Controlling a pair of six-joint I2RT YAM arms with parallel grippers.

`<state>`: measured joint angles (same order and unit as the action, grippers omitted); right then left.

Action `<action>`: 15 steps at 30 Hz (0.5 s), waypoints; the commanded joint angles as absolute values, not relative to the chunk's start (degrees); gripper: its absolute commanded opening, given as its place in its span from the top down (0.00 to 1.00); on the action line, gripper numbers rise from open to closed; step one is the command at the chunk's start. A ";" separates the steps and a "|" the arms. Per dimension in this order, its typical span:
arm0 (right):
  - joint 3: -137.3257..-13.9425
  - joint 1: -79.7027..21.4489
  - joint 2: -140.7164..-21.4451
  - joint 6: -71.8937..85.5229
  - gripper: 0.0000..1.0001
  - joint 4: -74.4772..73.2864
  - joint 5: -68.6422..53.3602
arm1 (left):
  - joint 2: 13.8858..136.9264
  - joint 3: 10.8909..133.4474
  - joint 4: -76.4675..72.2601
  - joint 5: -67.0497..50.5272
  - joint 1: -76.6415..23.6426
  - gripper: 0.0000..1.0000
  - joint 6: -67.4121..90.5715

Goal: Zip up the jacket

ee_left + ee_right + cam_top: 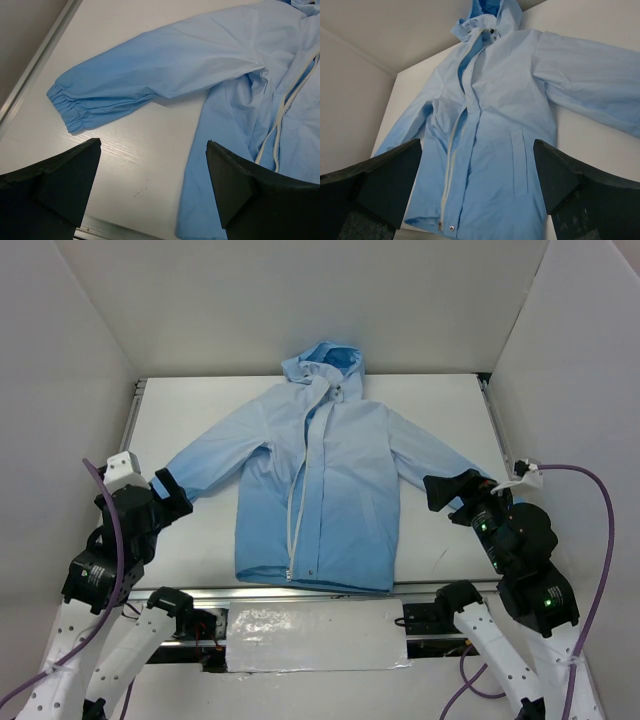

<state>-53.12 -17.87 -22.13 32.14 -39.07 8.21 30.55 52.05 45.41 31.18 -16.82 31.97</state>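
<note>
The jacket [320, 485] is light sky-blue and lies flat, front up, in the middle of the table, hood at the far end and sleeves spread out. Its white zipper [293, 525] runs down the front, with the slider low near the hem [440, 225]. The front is parted above it. My left gripper [172, 502] is open and empty, above the table by the left sleeve's cuff [67, 107]. My right gripper [450, 495] is open and empty, beside the right sleeve [592, 85]. The jacket also shows in the left wrist view [240, 100].
White walls [80, 350] enclose the table on three sides. A metal rail [300, 592] runs along the near edge, with a taped panel [310, 635] below it. Purple cables [590, 540] hang by both arms.
</note>
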 commanded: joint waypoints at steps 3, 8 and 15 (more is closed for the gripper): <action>-53.00 -18.19 -22.15 32.78 0.00 -39.30 9.67 | 29.27 51.59 43.68 31.38 -17.14 0.01 32.70; -51.24 -18.19 -20.74 32.08 0.00 -37.09 5.63 | 29.00 51.15 42.54 28.75 -17.05 0.01 31.56; -50.28 -18.11 -23.99 31.82 0.00 -37.36 3.17 | 37.95 54.14 42.89 15.58 -17.05 0.01 33.21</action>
<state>-51.42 -17.87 -22.44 32.32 -38.87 5.10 32.97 52.10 44.71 23.07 -16.82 31.88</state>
